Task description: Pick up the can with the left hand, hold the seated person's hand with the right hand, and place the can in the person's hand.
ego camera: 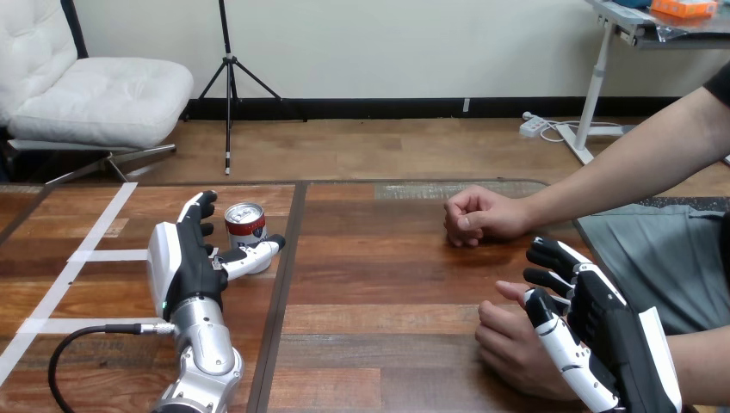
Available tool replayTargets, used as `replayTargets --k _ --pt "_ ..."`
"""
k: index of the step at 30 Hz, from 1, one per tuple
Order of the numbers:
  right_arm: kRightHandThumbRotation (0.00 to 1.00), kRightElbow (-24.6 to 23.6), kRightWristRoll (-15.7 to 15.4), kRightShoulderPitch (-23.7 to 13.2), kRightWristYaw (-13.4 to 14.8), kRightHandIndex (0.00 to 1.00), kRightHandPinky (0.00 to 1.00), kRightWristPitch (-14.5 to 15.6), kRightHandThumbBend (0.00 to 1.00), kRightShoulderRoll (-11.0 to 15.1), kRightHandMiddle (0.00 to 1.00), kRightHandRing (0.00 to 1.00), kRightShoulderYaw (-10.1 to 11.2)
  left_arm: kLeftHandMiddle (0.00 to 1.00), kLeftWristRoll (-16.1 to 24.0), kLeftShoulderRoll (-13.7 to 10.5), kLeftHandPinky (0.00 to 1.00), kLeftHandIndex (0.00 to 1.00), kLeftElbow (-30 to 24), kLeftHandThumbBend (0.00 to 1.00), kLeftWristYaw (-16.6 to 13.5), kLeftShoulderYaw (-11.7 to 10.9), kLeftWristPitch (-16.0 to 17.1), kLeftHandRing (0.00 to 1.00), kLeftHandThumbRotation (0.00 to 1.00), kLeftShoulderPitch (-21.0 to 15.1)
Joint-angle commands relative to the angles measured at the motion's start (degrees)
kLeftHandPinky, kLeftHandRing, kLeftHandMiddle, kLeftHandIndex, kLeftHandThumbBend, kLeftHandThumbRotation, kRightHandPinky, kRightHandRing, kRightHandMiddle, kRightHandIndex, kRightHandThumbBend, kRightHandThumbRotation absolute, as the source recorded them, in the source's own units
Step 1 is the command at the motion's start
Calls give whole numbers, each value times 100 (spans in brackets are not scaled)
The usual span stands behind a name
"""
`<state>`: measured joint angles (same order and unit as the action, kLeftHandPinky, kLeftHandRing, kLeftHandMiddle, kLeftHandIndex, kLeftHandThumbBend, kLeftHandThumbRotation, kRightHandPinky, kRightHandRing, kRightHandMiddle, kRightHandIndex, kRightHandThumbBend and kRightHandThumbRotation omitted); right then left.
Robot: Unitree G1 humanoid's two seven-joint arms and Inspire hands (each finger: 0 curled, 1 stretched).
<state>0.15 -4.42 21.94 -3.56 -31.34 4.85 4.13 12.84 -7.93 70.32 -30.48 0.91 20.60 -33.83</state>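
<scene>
A small red and silver can [244, 225] stands upright on the wooden table [387, 284], left of the middle. My left hand [182, 262] is just left of it, palm toward the can. Its fingers are straight and point away along the can's left side, and its thumb reaches across in front of the can's base. That hand is open and nothing is lifted. At the lower right my right hand [615, 331] is held up in front of the person's nearer hand [508, 344], which rests loosely curled on the table. My right hand is open and does not grip it.
The person's other hand [476, 217] rests as a fist on the table further back, its forearm running off to the upper right. White tape lines [95, 255] cross the table's left part. A dark seam [288, 258] divides the tabletop beside the can.
</scene>
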Motion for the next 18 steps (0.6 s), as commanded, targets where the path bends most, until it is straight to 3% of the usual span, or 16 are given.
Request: replayTargets --k 1,18 --pt "63 -318 9 -143 45 83 71 -63 54 9 84 80 -30 84 -5 -15 72 82 -40 79 23 -23 100 80 8 -369" --pt "62 -298 115 -102 24 82 71 -137 55 -12 84 80 -41 83 -91 24 71 82 -25 78 112 -23 40 80 4 -442"
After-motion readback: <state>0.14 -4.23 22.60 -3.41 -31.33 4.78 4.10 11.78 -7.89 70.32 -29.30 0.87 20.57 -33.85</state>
